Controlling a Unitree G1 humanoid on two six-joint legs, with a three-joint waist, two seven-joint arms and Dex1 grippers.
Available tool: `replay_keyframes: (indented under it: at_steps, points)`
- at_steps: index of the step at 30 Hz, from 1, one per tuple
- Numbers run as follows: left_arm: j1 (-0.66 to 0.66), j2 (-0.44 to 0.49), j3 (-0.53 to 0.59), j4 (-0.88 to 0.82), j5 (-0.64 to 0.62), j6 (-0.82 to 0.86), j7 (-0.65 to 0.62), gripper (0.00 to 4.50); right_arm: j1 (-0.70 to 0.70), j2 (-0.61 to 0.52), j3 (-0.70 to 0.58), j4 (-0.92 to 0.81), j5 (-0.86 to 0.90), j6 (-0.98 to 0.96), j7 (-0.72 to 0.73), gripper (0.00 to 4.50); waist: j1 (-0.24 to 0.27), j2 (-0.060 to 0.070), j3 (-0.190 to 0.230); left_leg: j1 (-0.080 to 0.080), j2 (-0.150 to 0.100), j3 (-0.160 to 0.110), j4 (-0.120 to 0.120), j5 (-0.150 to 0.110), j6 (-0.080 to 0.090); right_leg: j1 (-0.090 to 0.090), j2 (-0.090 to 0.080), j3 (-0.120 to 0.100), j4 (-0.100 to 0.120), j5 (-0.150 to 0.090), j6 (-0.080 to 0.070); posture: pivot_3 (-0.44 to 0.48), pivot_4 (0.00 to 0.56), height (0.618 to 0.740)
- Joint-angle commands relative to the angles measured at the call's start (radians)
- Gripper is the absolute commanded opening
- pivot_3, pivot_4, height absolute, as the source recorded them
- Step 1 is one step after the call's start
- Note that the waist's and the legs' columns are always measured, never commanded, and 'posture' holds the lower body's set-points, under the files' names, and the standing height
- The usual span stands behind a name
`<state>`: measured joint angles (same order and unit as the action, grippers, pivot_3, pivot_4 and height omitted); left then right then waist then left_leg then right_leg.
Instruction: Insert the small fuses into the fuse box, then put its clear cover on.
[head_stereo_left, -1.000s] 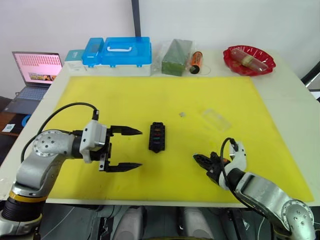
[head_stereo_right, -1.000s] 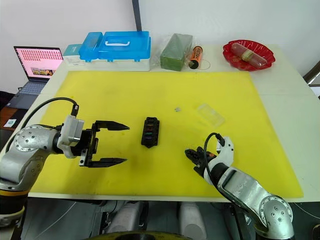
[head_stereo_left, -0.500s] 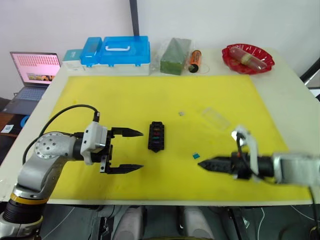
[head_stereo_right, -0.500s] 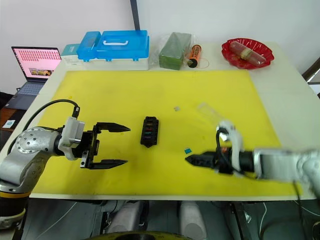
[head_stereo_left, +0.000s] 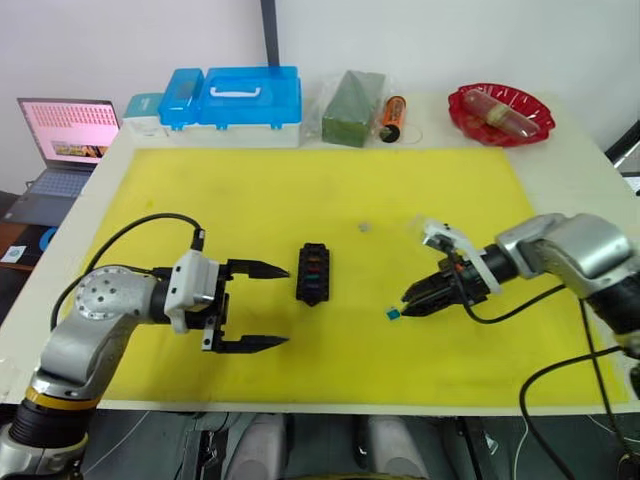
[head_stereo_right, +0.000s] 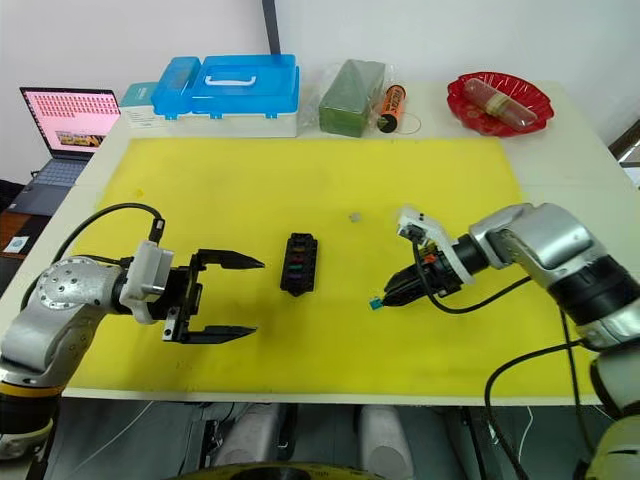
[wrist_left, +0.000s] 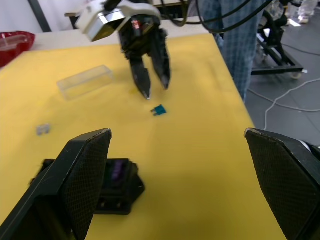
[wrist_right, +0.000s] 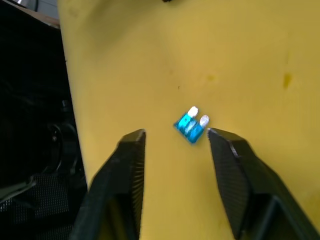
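No brand or label can be read anywhere; the laptop (head_stereo_left: 62, 135) screen shows pink rows too small to make out. On the yellow mat (head_stereo_left: 260, 190) the fuse box (head_stereo_left: 314, 273) lies near the middle with coloured fuses already seated in its slots, and the left wrist view shows a purple one in the near end. The left gripper (head_stereo_left: 262, 305) hangs just beside the box on the robot's left, fingers spread wide and holding nothing. The right gripper (head_stereo_right: 392, 296) points down at the mat on the box's right, its fingers parted a little just short of a loose teal fuse (wrist_right: 190, 125) without touching it; the right wrist view shows the fuse's two metal blades, which the head views do not resolve. A small grey fuse (head_stereo_left: 365, 227) lies apart farther back. The clear cover (wrist_left: 85, 82) lies on the mat beyond the right gripper, plain in the left wrist view though partly hidden behind the wrist from the head. Along the far table edge stand a blue-lidded storage case (head_stereo_left: 235, 101), a green block (head_stereo_left: 354, 98), an orange cylinder (head_stereo_left: 392, 118) and a red dish (head_stereo_left: 500, 115)
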<state>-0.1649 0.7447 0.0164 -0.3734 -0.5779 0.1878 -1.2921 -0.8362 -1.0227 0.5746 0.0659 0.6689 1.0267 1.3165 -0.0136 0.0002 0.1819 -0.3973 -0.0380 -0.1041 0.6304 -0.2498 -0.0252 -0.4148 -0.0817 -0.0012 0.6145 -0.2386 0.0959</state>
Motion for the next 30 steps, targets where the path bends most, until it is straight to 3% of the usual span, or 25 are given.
replay_keyframes:
  at_steps: [1, 12, 20, 30]
  points:
    - [0.002, 0.008, 0.016, -0.026, -0.004, -0.014, 0.002, 4.5, -0.03, 0.018, -0.014, 0.034, -0.066, 0.007, 0.05, 0.94, 0.004, 0.0, 0.0, 0.0, 0.0, 0.0, 0.0, 0.0, 0.0, 0.0, 0.0, 0.0, 0.0, 0.0, 0.0, 0.0, 0.15, 0.74]
    - [0.007, 0.02, 0.031, 0.022, 0.0, -0.058, -0.028, 4.5, -0.03, 0.096, -0.015, 0.103, -0.187, 0.039, 0.099, 0.94, 0.0, 0.0, 0.0, 0.001, 0.0, 0.0, 0.0, 0.0, -0.001, 0.0, 0.001, 0.0, 0.002, 0.001, 0.0, 0.0, 0.15, 0.74]
    - [0.012, 0.014, 0.014, 0.019, 0.006, -0.068, -0.015, 4.5, -0.005, 0.13, -0.03, 0.071, -0.165, 0.145, 0.115, 0.94, 0.001, 0.0, 0.0, 0.001, 0.0, 0.0, 0.001, 0.001, -0.001, 0.0, 0.001, 0.0, 0.003, 0.001, 0.0, 0.0, 0.15, 0.74]
    - [0.006, 0.017, 0.005, 0.03, 0.005, -0.061, -0.012, 4.5, 0.033, 0.156, -0.06, 0.06, -0.184, 0.144, 0.079, 0.94, 0.0, 0.0, 0.0, 0.003, 0.0, 0.0, 0.001, 0.001, -0.001, 0.001, 0.001, 0.0, 0.004, 0.001, 0.0, 0.0, 0.15, 0.74]
